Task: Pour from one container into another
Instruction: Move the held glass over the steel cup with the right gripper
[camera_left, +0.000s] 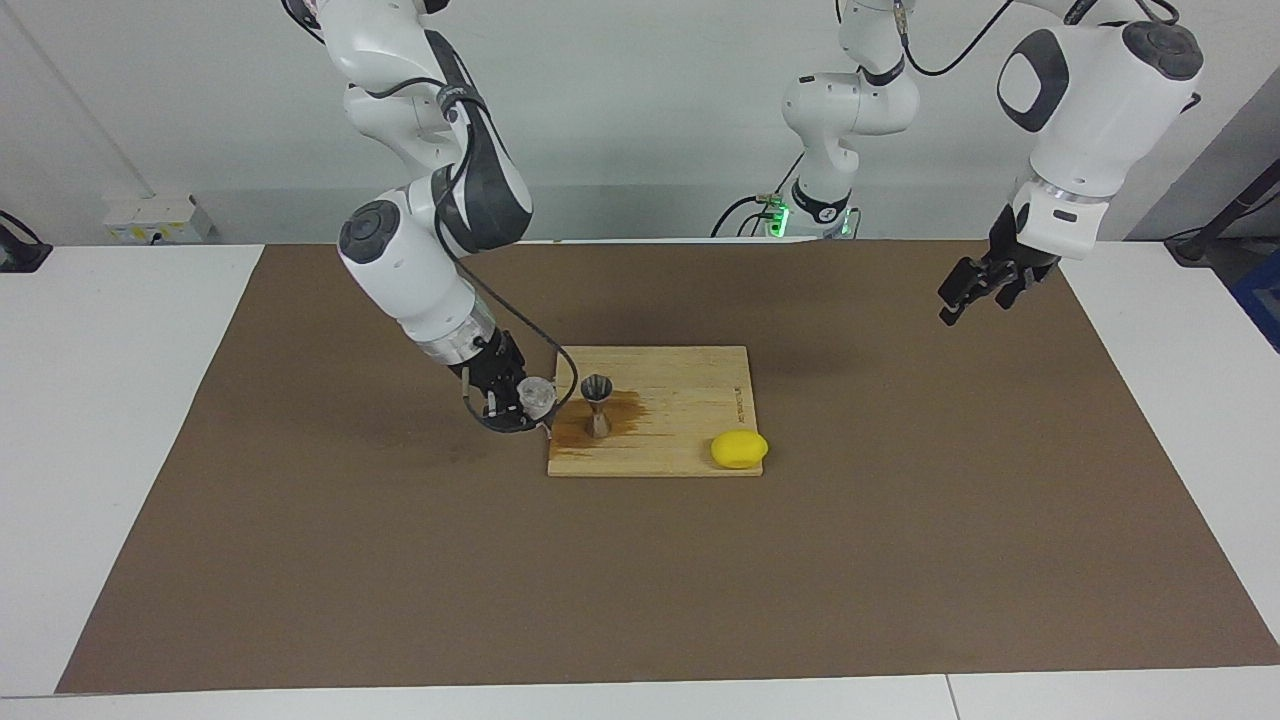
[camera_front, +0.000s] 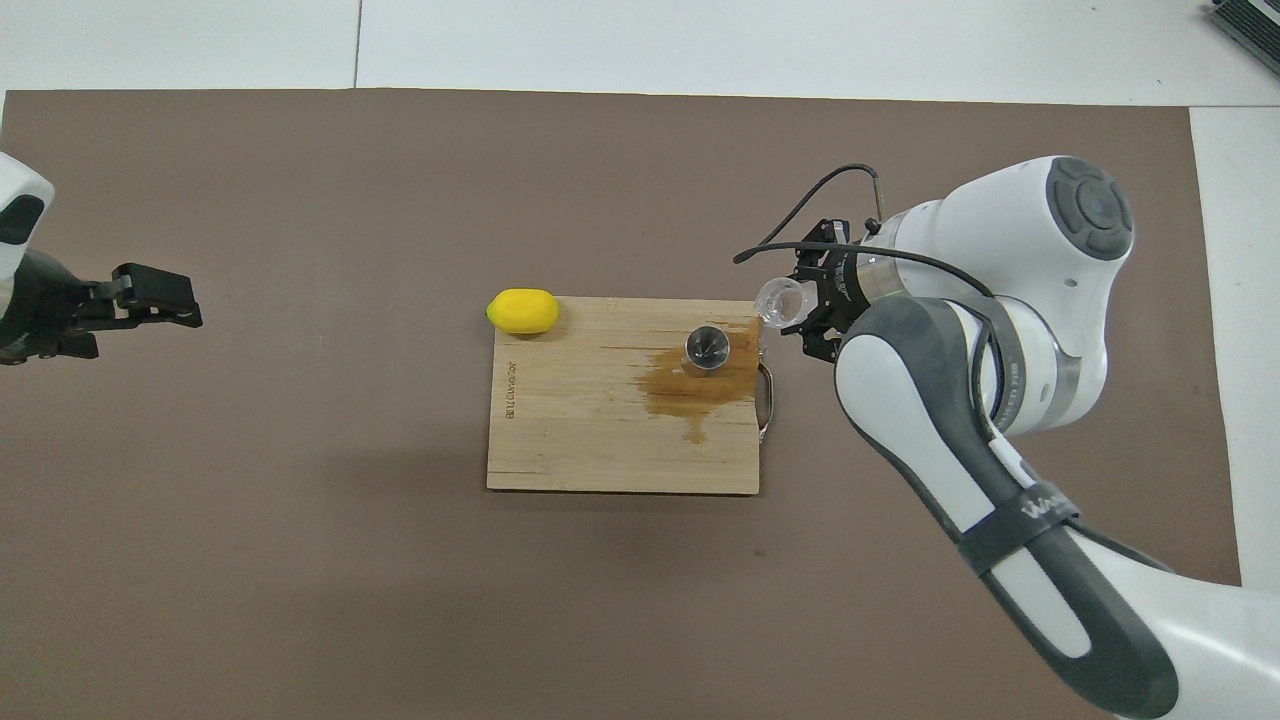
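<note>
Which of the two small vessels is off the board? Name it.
The clear cup, held in the right gripper at the cutting board's edge. The metal jigger stands upright on the board.

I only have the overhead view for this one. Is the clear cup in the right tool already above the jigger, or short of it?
Observer: Short of it. In the facing view the right tool holds the clear cup in the air beside the cutting board's handle end, apart from the jigger.
Operator: How high is the cup?
Observer: Higher than the jigger's top, off the brown mat.
Operator: And the left tool?
Observer: The left tool waits high above the mat, at its own arm's end.
</note>
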